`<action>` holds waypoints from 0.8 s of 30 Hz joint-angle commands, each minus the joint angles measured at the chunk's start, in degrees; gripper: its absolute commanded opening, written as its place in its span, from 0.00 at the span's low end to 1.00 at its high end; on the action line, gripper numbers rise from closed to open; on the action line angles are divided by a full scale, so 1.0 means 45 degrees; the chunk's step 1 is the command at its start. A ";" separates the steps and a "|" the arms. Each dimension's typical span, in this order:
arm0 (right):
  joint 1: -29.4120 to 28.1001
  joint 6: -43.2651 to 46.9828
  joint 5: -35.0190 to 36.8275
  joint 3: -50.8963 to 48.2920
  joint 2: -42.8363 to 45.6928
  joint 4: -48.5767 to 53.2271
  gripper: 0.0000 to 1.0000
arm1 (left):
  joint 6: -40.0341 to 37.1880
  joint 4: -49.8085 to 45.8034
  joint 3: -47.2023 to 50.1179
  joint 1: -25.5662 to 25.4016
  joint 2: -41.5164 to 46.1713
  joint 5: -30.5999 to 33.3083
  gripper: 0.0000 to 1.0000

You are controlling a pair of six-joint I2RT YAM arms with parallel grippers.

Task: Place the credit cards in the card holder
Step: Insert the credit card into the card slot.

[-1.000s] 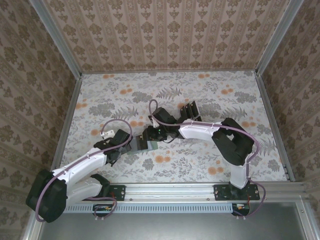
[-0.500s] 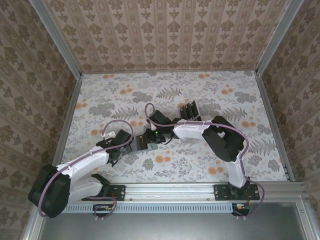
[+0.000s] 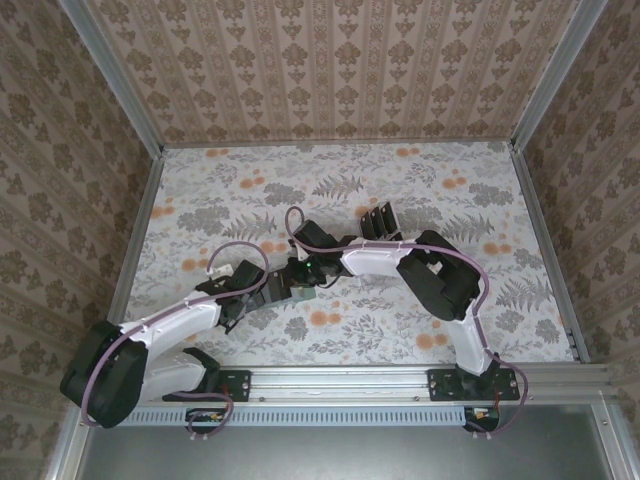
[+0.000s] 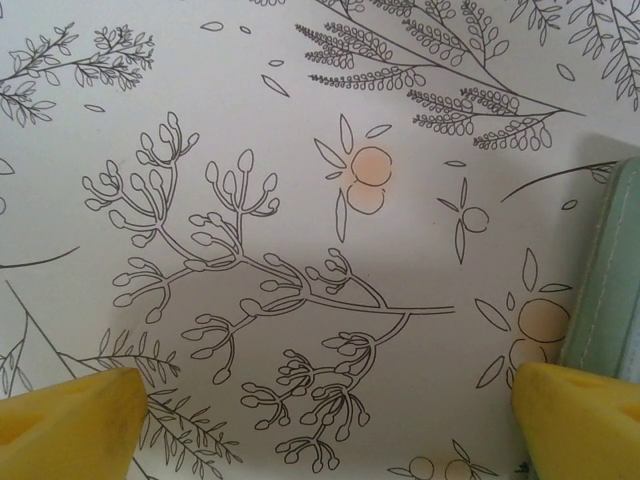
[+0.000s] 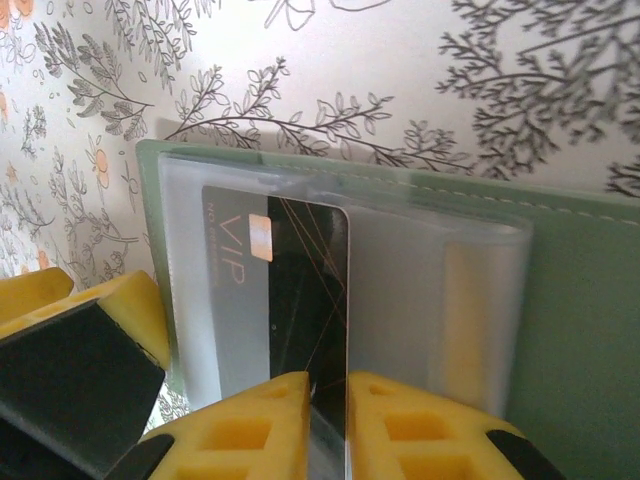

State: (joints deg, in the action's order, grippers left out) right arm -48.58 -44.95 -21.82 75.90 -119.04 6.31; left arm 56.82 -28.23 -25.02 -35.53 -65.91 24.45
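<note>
Since a second ago our right arm (image 3: 400, 262) has swung its elbow leftward and lowered the right gripper (image 5: 328, 388) over the card holder (image 5: 585, 330). Meanwhile the left arm (image 3: 170, 322) has crept a little nearer to the holder's other side. We see the floral table (image 3: 450, 190) under everything, with the holder lying flat on it between the two wrists. Beyond the holder, to its right and further from the arm bases, a small rack (image 3: 378, 222) stands, too small for us to read its contents. Clear plastic pockets (image 5: 400, 260) cover the holder's open face. A black credit card (image 5: 300, 270) marked VIP lies there with its left part under a frosted pocket. Our right fingers (image 5: 250, 420) are closing on the card's near edge. The left gripper (image 4: 320, 440) hangs spread wide with nothing between its pads (image 4: 70, 420), one of them just beside the holder's stitched edge.
</note>
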 commanded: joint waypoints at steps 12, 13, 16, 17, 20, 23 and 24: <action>-0.0630 0.0134 -0.0977 0.1377 -0.0836 0.0509 0.25 | 0.0072 0.0013 0.0208 0.0102 0.0071 -0.0140 0.97; -0.0623 0.0182 -0.0952 0.1323 -0.0740 0.0522 0.31 | 0.0054 -0.0001 0.0190 0.0112 0.0076 -0.0140 0.97; -0.0552 0.0282 -0.0758 0.0965 -0.0354 0.0444 0.43 | -0.0033 -0.0016 0.0172 0.0104 0.0115 -0.0120 0.97; -0.0497 0.0293 -0.0726 0.0813 -0.0235 0.0369 0.44 | -0.0043 -0.0016 0.0168 0.0102 0.0114 -0.0119 0.97; -0.0340 0.0244 -0.0596 0.0175 0.0148 0.0058 0.47 | -0.0132 -0.0026 0.0110 0.0102 0.0096 -0.0120 0.97; -0.0140 0.0089 -0.0526 -0.0547 0.0464 -0.0388 0.47 | -0.0213 -0.0036 0.0044 0.0102 0.0099 -0.0101 0.97; -0.0073 0.0049 -0.0507 -0.0806 0.0559 -0.0522 0.47 | -0.0271 -0.0036 -0.0002 0.0102 0.0098 -0.0101 0.97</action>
State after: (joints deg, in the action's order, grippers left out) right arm -49.80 -44.58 -24.43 75.24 -118.93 4.60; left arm 56.77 -27.81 -24.73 -35.46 -65.91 24.21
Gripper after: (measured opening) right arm 0.470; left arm 0.968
